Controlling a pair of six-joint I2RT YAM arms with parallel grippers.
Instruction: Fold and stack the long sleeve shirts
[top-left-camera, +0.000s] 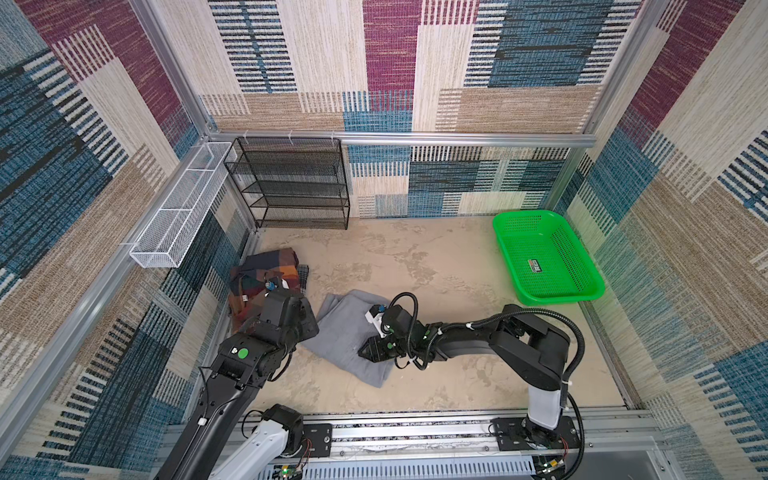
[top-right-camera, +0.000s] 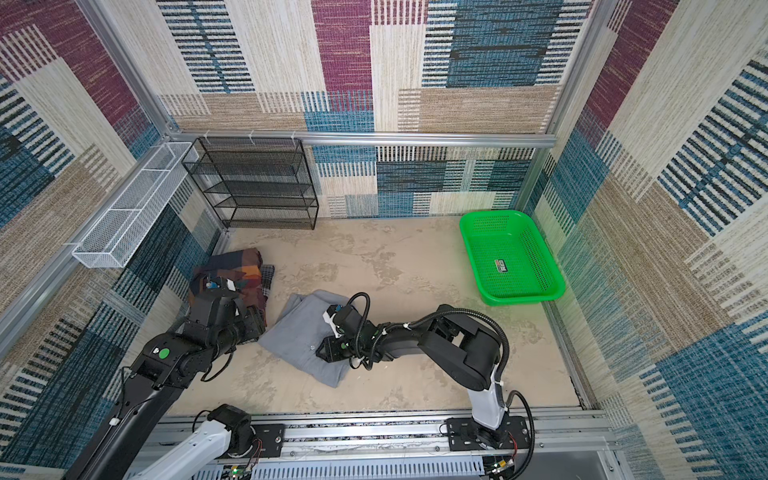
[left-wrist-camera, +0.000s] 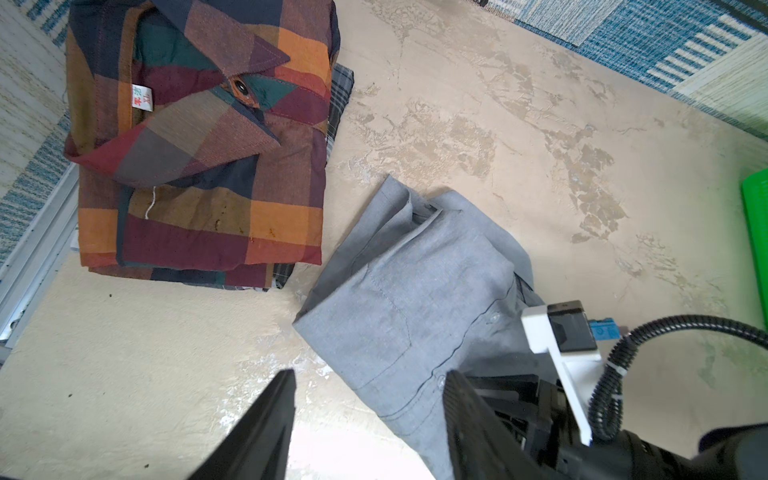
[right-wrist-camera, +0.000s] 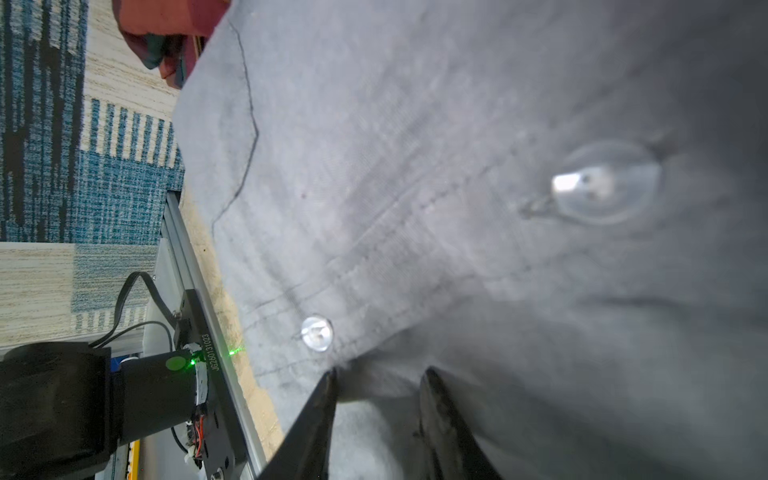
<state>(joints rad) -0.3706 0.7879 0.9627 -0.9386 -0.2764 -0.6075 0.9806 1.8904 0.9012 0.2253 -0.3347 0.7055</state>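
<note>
A folded plaid shirt (top-left-camera: 266, 270) (left-wrist-camera: 199, 166) in orange, brown and navy lies at the table's left edge, collar up. Just right of it and apart from it lies a folded plain gray shirt (top-left-camera: 340, 332) (top-right-camera: 299, 332) (left-wrist-camera: 415, 291). My right gripper (top-left-camera: 362, 352) (right-wrist-camera: 380, 372) lies low over the gray shirt's near right part, its jaws closed on a bunched fold of gray cloth beside a clear button (right-wrist-camera: 316, 332). My left gripper (left-wrist-camera: 370, 374) hangs open above the gray shirt's left edge, holding nothing. In both top views its fingers are hidden under its own wrist.
A green mesh basket (top-left-camera: 528, 214) (top-right-camera: 490, 216) stands at the back right. A black mesh rack (top-left-camera: 291, 183) and a white wire basket (top-left-camera: 183, 208) sit at the back left. A checked gray cloth (left-wrist-camera: 343, 95) peeks out under the plaid shirt. The arms' rail (top-left-camera: 415, 432) runs along the front.
</note>
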